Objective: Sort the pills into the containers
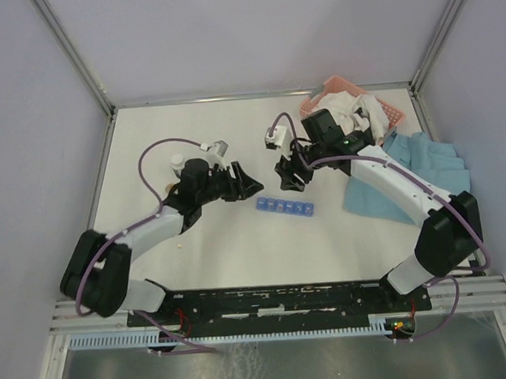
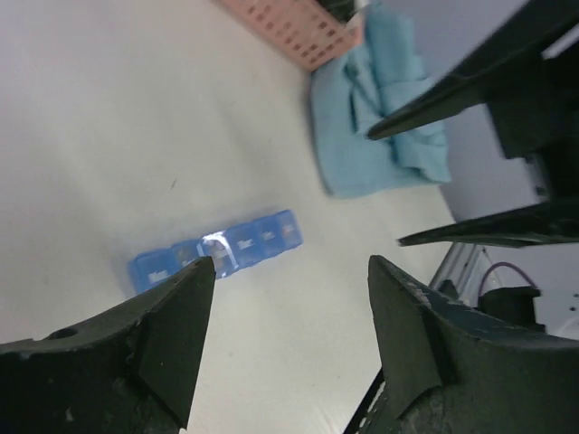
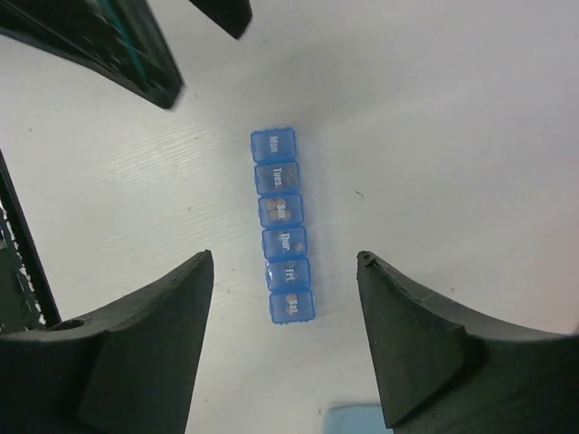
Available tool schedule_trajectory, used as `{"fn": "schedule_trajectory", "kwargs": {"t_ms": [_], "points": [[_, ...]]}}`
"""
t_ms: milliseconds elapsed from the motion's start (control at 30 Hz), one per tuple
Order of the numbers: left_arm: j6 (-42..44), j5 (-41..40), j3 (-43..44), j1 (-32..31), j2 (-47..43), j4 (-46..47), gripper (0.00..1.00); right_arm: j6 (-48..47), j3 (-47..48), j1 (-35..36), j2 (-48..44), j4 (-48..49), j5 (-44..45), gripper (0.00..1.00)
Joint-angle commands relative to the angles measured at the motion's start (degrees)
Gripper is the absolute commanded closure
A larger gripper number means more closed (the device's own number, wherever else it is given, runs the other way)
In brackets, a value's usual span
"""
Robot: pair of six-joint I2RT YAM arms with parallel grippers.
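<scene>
Left gripper and right gripper both gape wide, empty; strip beneath the right one looks light, stiff, slick, best pinched across its narrow sides.

The strip lay on the white table, six lidded cells in a row (day labels on each), between the right gripper's spread fingers, touched by neither.

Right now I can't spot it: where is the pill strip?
Top view: the pill strip lies mid-table, just below the left tool and right tool, with the blue cloth to its right.
</scene>
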Motion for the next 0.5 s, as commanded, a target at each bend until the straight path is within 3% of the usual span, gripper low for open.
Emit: {"fn": "schedule_trajectory", "kwargs": {"t_ms": [0,167,267,467], "points": [[2.3,2.0,-1.8,0.1,-13.1,3.6,0.21,-1.1,-1.8,-2.9,-8.9,1.9,-2.5,0.22],[2.7,-1.7,-0.6,0.1,-25.0,-1.3,0.01,5.5,-3.1,-8.2,-15.9,5.2,-2.6,0.00],[2.8,-5.4,1.2,0.1,-30.8,-5.7,0.01,17.6,-2.0,-10.8,-18.1,6.8,3.6,0.00],[3.4,-10.7,6.6,0.1,-38.8,-15.8,0.01,22.7,1.6,-13.0,-21.9,5.1,1.5,0.00]]}}
